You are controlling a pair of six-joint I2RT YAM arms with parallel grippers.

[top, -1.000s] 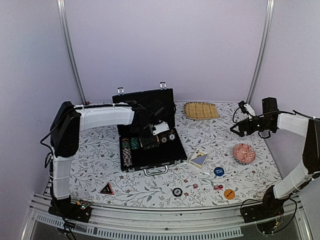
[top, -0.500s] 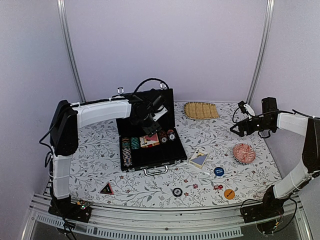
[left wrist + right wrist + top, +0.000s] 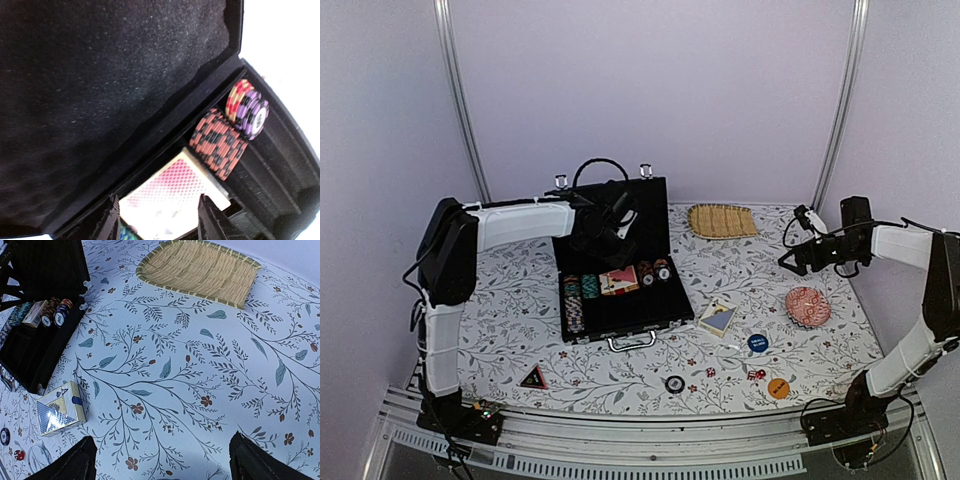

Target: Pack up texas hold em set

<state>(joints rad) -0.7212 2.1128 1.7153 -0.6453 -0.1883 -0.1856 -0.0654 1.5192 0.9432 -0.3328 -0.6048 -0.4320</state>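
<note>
The black briefcase (image 3: 620, 312) lies open at the table's middle, its lid upright. Inside are chip rows (image 3: 575, 298), a red-backed card deck (image 3: 619, 281) and short chip stacks (image 3: 655, 271). My left gripper (image 3: 605, 245) is open and empty, hovering just above the red deck (image 3: 170, 197), in front of the lid. A blue card deck (image 3: 718, 319), blue disc (image 3: 757, 343), orange disc (image 3: 778, 388), black disc (image 3: 675, 383) and red dice (image 3: 757, 375) lie on the table. My right gripper (image 3: 790, 258) is open and empty, above bare cloth at the right (image 3: 165, 465).
A woven straw mat (image 3: 722, 220) lies at the back right. A red patterned dish (image 3: 808, 306) sits below my right arm. A black and red triangle (image 3: 533, 378) lies at the front left. In the right wrist view the blue deck (image 3: 60, 410) lies beside the case (image 3: 35, 355).
My left gripper has drawn back toward the lid, leaving the red deck lying in the case. The right arm has barely moved.
</note>
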